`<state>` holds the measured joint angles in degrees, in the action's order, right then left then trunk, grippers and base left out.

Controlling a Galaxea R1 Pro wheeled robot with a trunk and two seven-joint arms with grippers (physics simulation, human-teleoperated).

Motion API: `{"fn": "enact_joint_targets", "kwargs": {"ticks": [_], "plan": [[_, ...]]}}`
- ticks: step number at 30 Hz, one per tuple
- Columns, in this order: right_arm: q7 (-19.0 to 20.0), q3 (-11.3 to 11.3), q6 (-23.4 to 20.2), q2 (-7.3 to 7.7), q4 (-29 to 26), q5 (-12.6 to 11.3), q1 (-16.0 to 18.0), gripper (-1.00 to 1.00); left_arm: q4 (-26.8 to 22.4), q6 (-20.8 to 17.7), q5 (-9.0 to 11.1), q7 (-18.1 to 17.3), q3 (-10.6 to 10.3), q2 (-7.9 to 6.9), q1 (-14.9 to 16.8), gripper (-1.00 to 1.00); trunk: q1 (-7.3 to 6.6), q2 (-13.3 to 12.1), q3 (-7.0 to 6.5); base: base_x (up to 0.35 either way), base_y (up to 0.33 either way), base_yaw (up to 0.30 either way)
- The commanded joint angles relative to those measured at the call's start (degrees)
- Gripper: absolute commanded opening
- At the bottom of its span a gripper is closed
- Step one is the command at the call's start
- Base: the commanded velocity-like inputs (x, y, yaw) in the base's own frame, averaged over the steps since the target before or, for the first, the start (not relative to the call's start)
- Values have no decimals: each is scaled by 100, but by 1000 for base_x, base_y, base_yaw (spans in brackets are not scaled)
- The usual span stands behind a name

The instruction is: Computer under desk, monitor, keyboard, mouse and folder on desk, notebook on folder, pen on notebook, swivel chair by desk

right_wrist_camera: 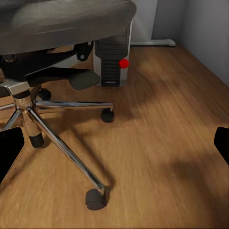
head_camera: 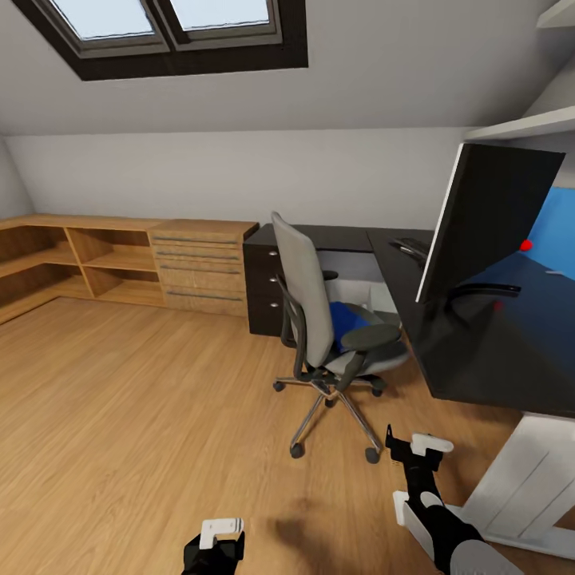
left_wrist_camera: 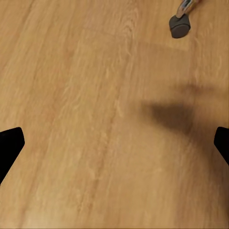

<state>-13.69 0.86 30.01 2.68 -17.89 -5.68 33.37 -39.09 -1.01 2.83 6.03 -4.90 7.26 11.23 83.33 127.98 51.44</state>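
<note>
Left pincer (head_camera: 220, 533): nearest the head camera, low over the wood floor (head_camera: 136, 415); holds nothing; the two fingertips sit at opposite edges of its wrist view with bare floor between, so fingers apart.
Right pincer (head_camera: 417, 447): ahead of the left one, pointed at the chair base; fingertips at opposite edges of its wrist view, so apart, empty.
Swivel chair (head_camera: 319, 315): just ahead of the right pincer, back turned toward the robot's left, seat facing the desk (head_camera: 479, 351); nearest castor (right_wrist_camera: 95, 199) sits close in front of the right pincer.
Folder (head_camera: 345, 319): blue, on the chair seat, leaning against the backrest; lies above and forward of the right pincer, farther forward and to the right of the left pincer.
Nearer arm: right, by judgement.
Key relation: folder sits high between the armrests (head_camera: 369, 337), so the right pincer likely must rise and come in over the seat from the desk side.
Monitor (head_camera: 487, 224): on the desk, above and right of the right pincer.
Keyboard (head_camera: 411, 247): dark, on the desk beyond the monitor.
Computer (right_wrist_camera: 113, 59): under the desk, past the chair base from the right pincer.
Risk: armrest may block the reach.
</note>
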Motion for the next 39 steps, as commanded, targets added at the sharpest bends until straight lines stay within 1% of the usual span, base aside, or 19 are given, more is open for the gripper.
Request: {"fn": "enact_joint_targets", "kwargs": {"ticks": [1,13,20,32,39], "plan": [[15,11,18,2,2,-59,32,100,-5,-11,29,44,-29,-5,2,100,0,2,5,80,0,0],[16,11,-15,-1,8,-40,327,100,-6,-12,25,47,-26,-19,2,100,0,2,5,54,0,0],[16,11,-3,0,33,-38,357,100,-3,-16,32,53,-28,-24,2,100,0,2,5,241,0,0],[16,9,13,-3,33,-38,361,100,-2,-13,33,56,-28,-27,2,100,0,2,5,67,0,0],[16,10,21,-4,32,-38,363,100,-2,-14,33,56,-29,-31,2,100,0,2,5,193,0,0]]}}
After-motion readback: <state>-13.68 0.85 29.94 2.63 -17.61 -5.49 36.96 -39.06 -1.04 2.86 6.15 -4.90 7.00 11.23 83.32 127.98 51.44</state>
